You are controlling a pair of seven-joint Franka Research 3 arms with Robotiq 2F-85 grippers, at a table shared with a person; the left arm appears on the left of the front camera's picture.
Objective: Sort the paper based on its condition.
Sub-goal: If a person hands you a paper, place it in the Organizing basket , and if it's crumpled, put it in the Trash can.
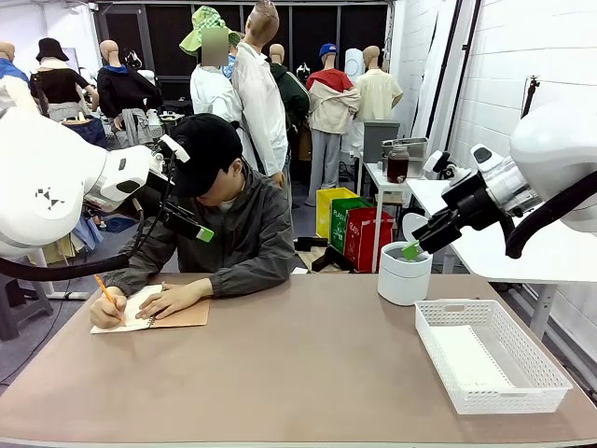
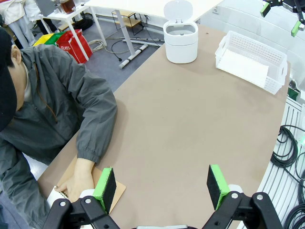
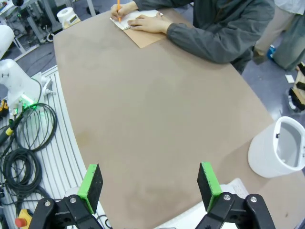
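Paper (image 1: 464,360) flat, lengthwise in basket (image 1: 513,396)

I see one sheet of paper (image 1: 466,359): white, flat, with no visible creases. It lies on the floor of the white mesh basket (image 1: 509,401), at the table's right side.

The front camera faces across the worktop (image 1: 280,373) toward the person (image 1: 233,233). Both wrist cameras look down from well above, sharing its middle.

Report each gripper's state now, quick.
Left gripper: open, holding nothing.
Right gripper: open, holding nothing.
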